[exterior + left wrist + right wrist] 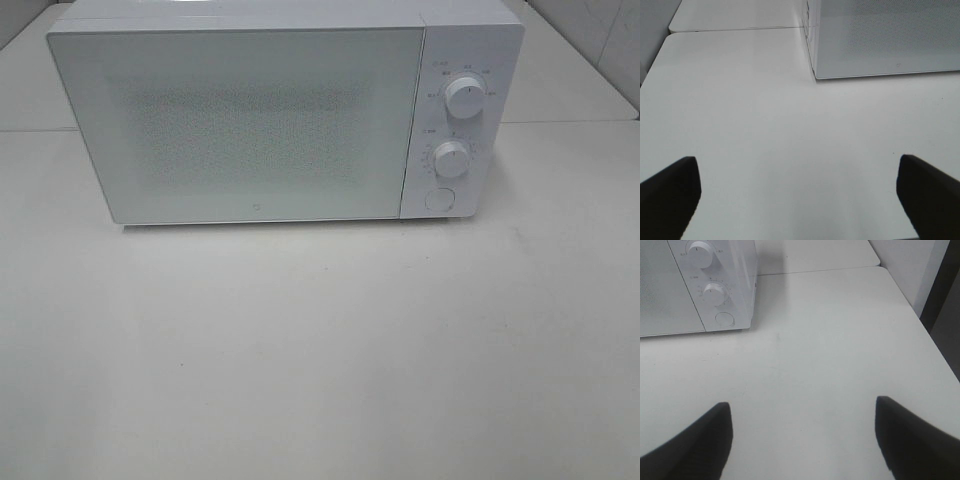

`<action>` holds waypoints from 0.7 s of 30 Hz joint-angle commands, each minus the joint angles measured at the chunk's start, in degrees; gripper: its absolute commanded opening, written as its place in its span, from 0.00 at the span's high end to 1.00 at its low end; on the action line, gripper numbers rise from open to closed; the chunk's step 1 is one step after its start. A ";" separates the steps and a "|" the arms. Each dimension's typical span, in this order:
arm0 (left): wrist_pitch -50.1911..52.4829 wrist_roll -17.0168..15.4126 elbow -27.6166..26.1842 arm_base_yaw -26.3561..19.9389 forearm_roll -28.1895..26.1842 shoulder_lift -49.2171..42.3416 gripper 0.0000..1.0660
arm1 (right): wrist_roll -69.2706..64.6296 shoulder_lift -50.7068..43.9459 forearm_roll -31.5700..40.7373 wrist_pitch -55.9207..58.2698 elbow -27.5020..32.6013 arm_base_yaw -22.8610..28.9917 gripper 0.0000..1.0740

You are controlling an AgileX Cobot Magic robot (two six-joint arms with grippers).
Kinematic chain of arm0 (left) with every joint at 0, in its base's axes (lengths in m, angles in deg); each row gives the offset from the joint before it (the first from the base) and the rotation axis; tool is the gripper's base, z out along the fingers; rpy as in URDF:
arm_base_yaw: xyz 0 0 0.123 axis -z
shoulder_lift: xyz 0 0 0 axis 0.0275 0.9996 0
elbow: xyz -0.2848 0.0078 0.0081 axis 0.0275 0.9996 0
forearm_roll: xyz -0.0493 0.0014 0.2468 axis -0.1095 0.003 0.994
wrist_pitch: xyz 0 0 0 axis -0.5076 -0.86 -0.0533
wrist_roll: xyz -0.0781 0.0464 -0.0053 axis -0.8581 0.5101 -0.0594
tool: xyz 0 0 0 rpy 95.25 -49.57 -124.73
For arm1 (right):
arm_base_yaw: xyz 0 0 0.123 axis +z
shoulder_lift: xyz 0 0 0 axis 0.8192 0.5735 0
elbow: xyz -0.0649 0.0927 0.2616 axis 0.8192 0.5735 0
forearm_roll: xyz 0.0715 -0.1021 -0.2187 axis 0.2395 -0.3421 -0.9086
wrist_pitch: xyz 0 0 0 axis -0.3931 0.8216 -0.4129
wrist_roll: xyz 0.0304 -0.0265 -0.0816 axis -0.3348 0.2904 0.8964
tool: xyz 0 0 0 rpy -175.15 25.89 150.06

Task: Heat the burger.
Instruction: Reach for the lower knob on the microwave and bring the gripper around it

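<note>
I see no burger in any view. The microwave (240, 120) stands shut, far on the tabletop (320, 350). My left pincer (799, 195) and right pincer (802, 440) are released and empty. Whether it's inside heating, I cannot tell.

White microwave (250, 40): smooth, plastic-looking casing w/ slight sheen. Its door (235, 125) is glossy, glass-like, fine dotted mesh pattern. Upper knob (465, 97) & lower knob (452, 159): smooth white plastic. Surface (320, 350): off-white, matt, smooth. Left gripper (799, 197) & right gripper (802, 437): dark matt fingers, material unclear.
</note>
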 commanded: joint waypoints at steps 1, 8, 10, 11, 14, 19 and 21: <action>-0.17 -0.46 0.11 -0.29 -0.63 -1.20 0.06 | -0.17 -1.38 -0.11 -0.46 0.23 -0.29 0.30; -0.17 -0.46 0.11 -0.29 -0.63 -1.20 0.06 | -0.17 -1.38 -0.11 -0.46 0.23 -0.29 0.30; -0.17 -0.46 0.11 -0.29 -0.63 -1.20 0.06 | -0.17 -1.38 -0.11 -0.46 0.23 -0.29 0.30; -0.17 -0.46 0.11 -0.29 -0.63 -1.20 0.06 | -0.17 -1.38 -0.11 -0.46 0.23 -0.29 0.30; -0.17 -0.46 0.11 -0.29 -0.63 -1.20 0.06 | -0.17 -1.38 -0.11 -0.46 0.23 -0.29 0.30; -0.17 -0.46 0.11 -0.29 -0.63 -1.20 0.06 | -0.17 -1.38 -0.11 -0.46 0.23 -0.29 0.30; -0.17 -0.46 0.11 -0.29 -0.63 -1.20 0.06 | -0.17 -1.38 -0.11 -0.46 0.23 -0.29 0.30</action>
